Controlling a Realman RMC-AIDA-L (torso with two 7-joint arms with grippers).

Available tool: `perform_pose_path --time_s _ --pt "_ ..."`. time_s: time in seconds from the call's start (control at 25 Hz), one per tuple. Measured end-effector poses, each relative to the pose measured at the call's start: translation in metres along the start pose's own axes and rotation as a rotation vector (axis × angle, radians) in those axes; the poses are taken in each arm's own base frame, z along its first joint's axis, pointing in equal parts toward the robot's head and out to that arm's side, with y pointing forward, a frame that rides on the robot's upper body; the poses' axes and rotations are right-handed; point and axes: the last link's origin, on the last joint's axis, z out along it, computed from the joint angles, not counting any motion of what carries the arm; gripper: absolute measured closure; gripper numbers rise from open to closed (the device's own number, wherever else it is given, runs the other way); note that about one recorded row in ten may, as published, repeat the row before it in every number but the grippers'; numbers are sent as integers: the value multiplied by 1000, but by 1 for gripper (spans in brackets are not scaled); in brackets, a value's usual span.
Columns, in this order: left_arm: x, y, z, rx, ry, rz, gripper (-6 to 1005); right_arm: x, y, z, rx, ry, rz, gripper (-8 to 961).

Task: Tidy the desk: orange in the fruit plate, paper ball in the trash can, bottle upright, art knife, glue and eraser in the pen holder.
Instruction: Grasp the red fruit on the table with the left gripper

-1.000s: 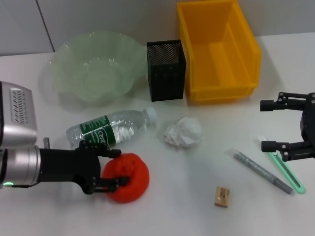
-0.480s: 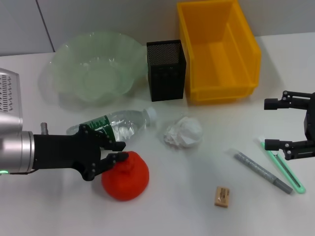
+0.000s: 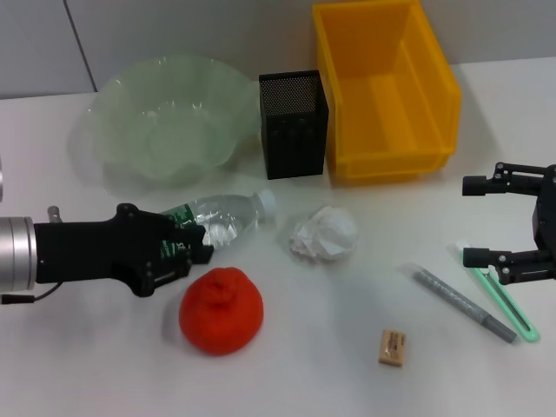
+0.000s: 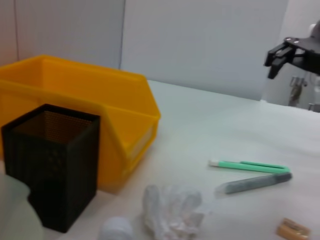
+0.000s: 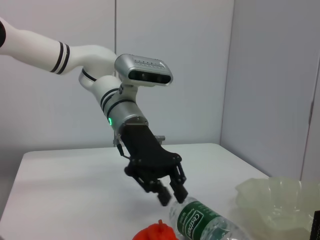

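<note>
The orange [image 3: 221, 311] rests on the table with nothing holding it. Just behind it, my left gripper [image 3: 204, 243] hovers nearly closed over the green-labelled middle of the bottle [image 3: 233, 217], which lies on its side. The right wrist view shows the left gripper [image 5: 171, 194] just above the bottle [image 5: 205, 222]. The paper ball [image 3: 323, 233] sits mid-table. Fruit plate [image 3: 165, 122], pen holder [image 3: 294, 123] and trash can [image 3: 387, 87] line the back. My right gripper [image 3: 471, 221] is open and empty, over the far end of the green art knife [image 3: 504, 300]. The grey glue [image 3: 463, 302] and the eraser [image 3: 392, 347] lie nearby.
The pen holder stands close against the trash can's left wall. A wall rises behind the table's far edge. Bare white tabletop lies in front of the orange and between the paper ball and the eraser.
My left gripper has moved off the orange and drawn back toward the bottle. The orange stays put. The right gripper has barely moved.
</note>
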Motion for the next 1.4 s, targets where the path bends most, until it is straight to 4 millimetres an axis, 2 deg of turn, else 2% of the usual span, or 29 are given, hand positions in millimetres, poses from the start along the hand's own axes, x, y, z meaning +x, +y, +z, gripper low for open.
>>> perform_pose_path --time_s 0.16,0.36,0.48,0.52,0.68,1.4 --pt "0 7 -10 -63 5 -5 881 0 0 1 -1 2 1 127" --pt "-5 8 -13 -58 1 -11 615 2 1 2 -3 -1 7 128" --pt "-10 10 -3 -54 -38 4 371 2 2 3 -7 -1 10 128" --pt "-16 11 7 -50 -80 19 359 2 2 3 -8 -2 10 128" --pt "-18 12 16 -57 -119 36 309 2 2 4 -9 -2 10 128" --pt "-25 12 35 -38 -187 76 385 2 3 7 -12 -3 8 127"
